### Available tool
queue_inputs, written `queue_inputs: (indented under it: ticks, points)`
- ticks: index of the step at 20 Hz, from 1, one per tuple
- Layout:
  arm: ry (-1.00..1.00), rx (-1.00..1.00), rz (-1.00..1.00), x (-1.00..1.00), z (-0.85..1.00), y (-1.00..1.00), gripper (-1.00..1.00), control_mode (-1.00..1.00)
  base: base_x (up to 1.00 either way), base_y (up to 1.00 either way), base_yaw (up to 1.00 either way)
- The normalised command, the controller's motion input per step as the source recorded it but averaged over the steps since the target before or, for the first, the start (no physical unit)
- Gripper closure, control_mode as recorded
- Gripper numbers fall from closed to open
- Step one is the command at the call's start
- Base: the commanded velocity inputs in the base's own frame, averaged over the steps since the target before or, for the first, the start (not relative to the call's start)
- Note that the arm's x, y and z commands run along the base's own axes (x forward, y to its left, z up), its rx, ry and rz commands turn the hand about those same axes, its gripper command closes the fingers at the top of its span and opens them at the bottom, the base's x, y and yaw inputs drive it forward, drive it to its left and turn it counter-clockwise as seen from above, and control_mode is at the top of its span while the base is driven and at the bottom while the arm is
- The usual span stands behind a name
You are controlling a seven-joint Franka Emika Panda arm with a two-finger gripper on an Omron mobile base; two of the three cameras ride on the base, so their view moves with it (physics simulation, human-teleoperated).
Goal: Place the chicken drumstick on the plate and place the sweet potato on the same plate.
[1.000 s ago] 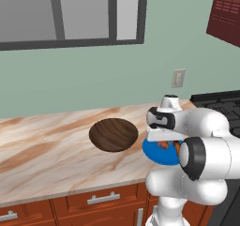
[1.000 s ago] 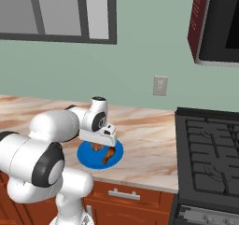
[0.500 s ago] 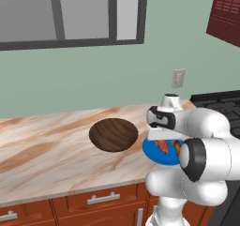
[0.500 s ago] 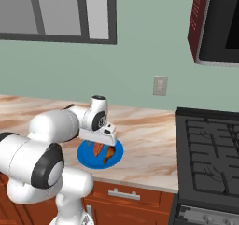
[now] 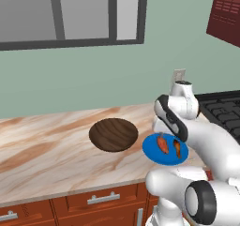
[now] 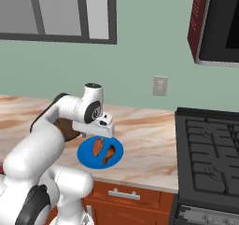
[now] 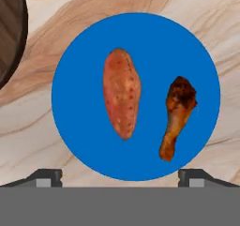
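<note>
The blue plate [image 7: 84, 140] lies on the marble counter straight below my hand. On it the reddish-orange sweet potato [image 7: 122, 94] rests beside the brown chicken drumstick [image 7: 177, 115], with a narrow gap between them. My gripper [image 7: 121, 178] hovers above the plate, open, its two fingertips [image 7: 47, 177] far apart and holding nothing. From the left base the plate [image 5: 152, 151] carries the sweet potato [image 5: 162, 144] and the drumstick [image 5: 178, 146]. From the right base the gripper [image 6: 97, 135] hangs just over the plate [image 6: 86, 153], sweet potato [image 6: 97, 147] and drumstick [image 6: 108, 154].
A dark wooden dish [image 5: 113, 134] sits on the counter left of the plate and shows at the edge of the hand view [image 7: 9, 33]. The black stove [image 6: 210, 149] stands to the right. A wall outlet [image 6: 160, 85] is behind.
The jaws have opened wide and let go of the sweet potato, which now lies free on the plate beside the drumstick. The hand has lifted slightly.
</note>
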Motion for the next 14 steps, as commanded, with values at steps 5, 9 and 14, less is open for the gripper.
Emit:
queue_inputs:
  ticks: [5, 9, 14]
  points:
    - [-0.22, -0.04, 0.00, -0.96, 0.79, 0.14, -1.00, -1.00, 0.00, 0.00, 0.00]
    - [-0.13, 0.00, 0.00, -0.85, 0.77, 0.35, -1.00, -1.00, 0.00, 0.00, 0.00]
    - [-0.18, -0.05, 0.00, -0.49, 0.69, 0.40, -1.00, -1.00, 0.00, 0.00, 0.00]
